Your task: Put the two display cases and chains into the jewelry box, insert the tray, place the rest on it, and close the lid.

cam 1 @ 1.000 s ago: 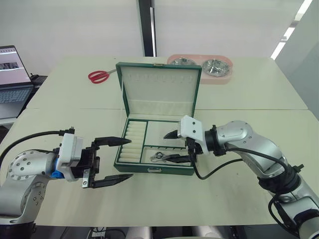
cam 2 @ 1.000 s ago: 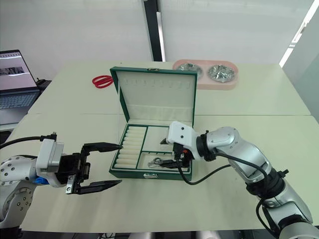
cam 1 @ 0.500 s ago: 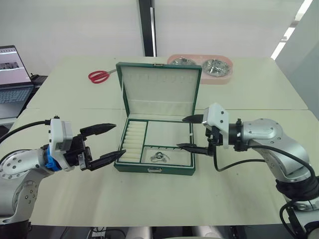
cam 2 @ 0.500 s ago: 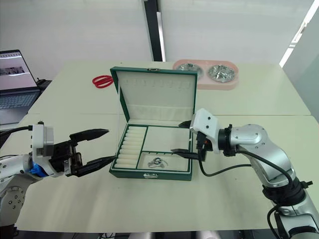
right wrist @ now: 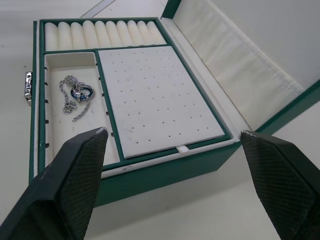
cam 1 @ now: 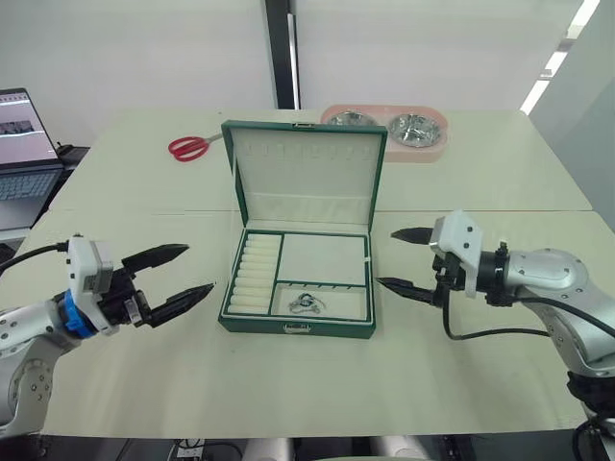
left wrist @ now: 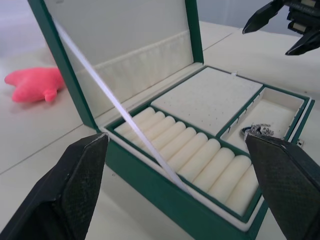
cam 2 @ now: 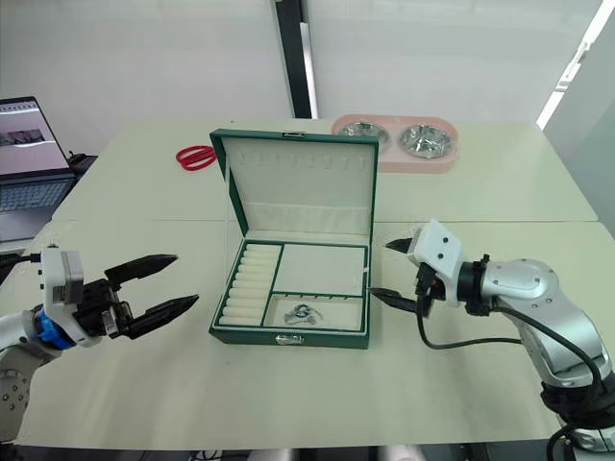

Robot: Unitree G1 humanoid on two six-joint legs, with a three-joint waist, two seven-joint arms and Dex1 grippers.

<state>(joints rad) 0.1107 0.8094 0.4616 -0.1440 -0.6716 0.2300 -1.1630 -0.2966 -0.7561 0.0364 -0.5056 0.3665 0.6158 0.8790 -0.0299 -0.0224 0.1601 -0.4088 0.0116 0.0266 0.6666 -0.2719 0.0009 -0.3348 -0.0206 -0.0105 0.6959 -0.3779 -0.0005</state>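
Observation:
The dark green jewelry box (cam 1: pixel 252 325) stands at the table's middle with its lid (cam 1: pixel 306 173) upright. The tray (cam 1: pixel 322 259) sits inside it, with ring rolls (cam 1: pixel 252 274) on the left. A silver chain (cam 1: pixel 306 303) with a ring lies in the tray's front compartment, also seen as chain (right wrist: pixel 75 97). My left gripper (cam 1: pixel 199 268) hovers open to the left of the box, holding nothing. To the right of the box my right gripper (cam 1: pixel 385 257) is open and empty too. The two display cases are out of view.
Red scissors (cam 1: pixel 188 147) lie behind the box to the left. A pink double bowl (cam 1: pixel 389 130) stands behind it to the right. A laptop (cam 1: pixel 19 144) is on a side table at the far left.
My right gripper has pulled out of the tray's front compartment and moved right. My left gripper has drawn back to the left. The chain stays lying in the compartment.

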